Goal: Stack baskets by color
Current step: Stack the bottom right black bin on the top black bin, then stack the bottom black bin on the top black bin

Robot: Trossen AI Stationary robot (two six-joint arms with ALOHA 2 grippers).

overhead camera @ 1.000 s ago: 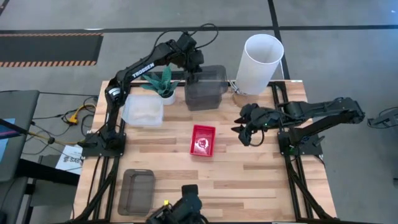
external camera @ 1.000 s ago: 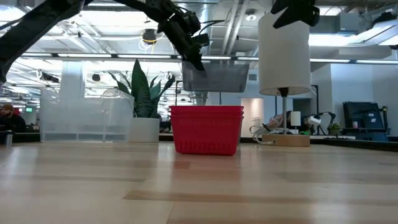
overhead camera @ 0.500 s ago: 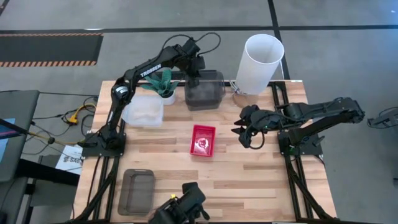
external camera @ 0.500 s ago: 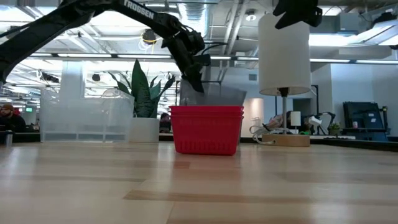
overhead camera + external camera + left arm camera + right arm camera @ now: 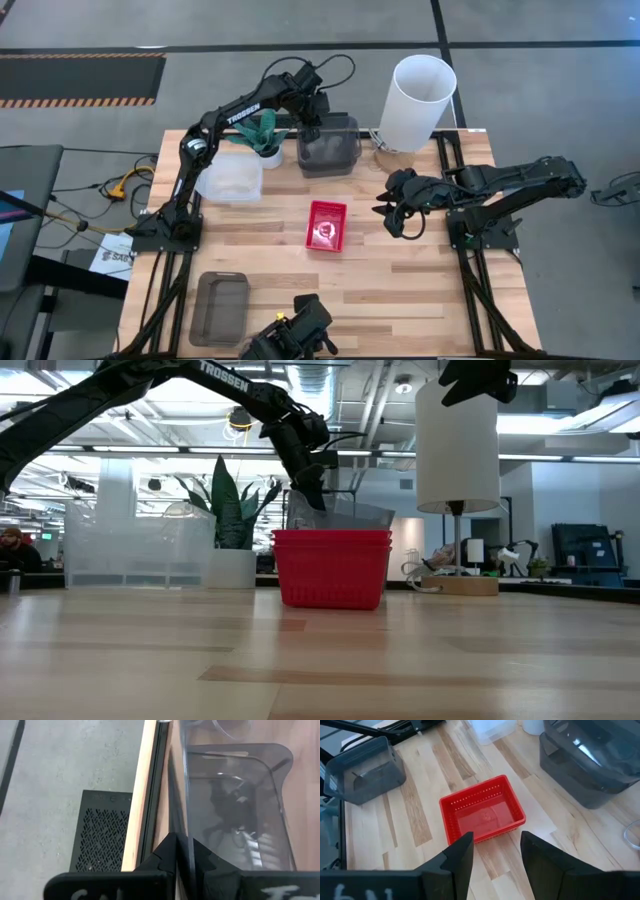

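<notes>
Grey basket rim pinched in left claw; arm marked TROSSEN; right claw open, empty.

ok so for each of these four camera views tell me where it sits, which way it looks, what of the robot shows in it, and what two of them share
High view: overhead, looking straight down; shows both arms, left gripper on the grey basket, right gripper open.
Low view: table height, looking level across; the left arm reaches in from above behind the red basket.
Left wrist view: on the left arm, looking past its fingers shut on the grey basket's wall.
Right wrist view: on the right arm, looking down between its open fingers at the red basket.
Shared: right wrist and high views both show the red basket.
</notes>
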